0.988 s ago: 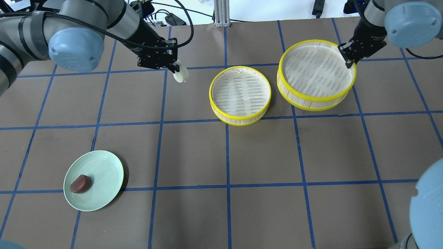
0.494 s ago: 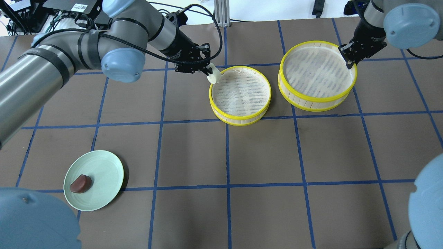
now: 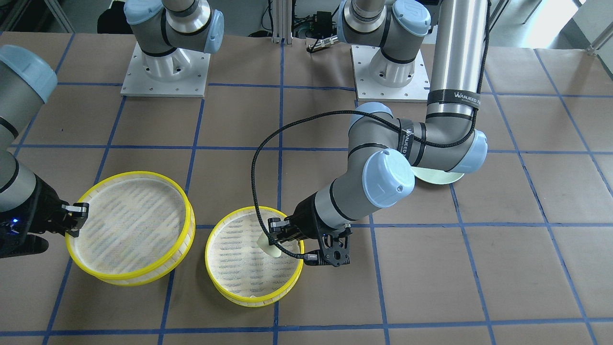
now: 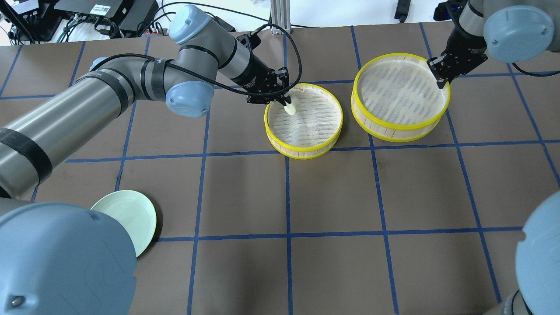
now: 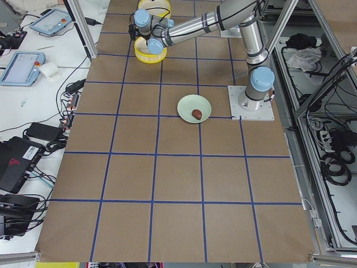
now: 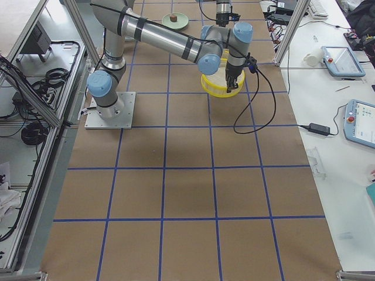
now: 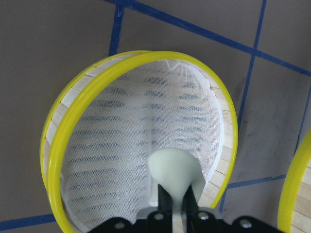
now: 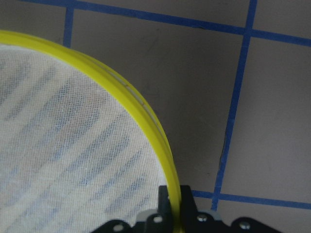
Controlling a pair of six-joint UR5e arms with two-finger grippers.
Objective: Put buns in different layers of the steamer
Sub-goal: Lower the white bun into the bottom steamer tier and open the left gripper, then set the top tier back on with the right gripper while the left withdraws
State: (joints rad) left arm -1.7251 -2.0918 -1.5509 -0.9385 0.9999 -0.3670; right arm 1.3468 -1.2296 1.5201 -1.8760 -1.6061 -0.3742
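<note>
My left gripper (image 4: pixel 286 101) is shut on the cream-white bun (image 4: pixel 291 107) and holds it just inside the left rim of the smaller-looking steamer layer (image 4: pixel 306 151). The left wrist view shows the bun (image 7: pixel 174 170) between my fingers, over that layer's mesh (image 7: pixel 121 126). My right gripper (image 4: pixel 439 78) is shut on the yellow rim of the second layer (image 4: pixel 393 131), at its far right edge. The rim (image 8: pixel 141 111) runs between the jaws. The reddish-brown bun (image 5: pixel 196 114) lies on the pale green plate (image 5: pixel 187 103). My left arm hides it in the overhead view.
One layer stands at the far middle and the other is held up at the far right of the brown, blue-gridded table (image 4: pixel 332 197). The green plate (image 4: pixel 135 210) is near the front left, half under my left elbow.
My left gripper has carried the cream-white bun rightwards, from left of the layer to over its inner edge. My left elbow now covers part of the plate. The right gripper has stayed put.
</note>
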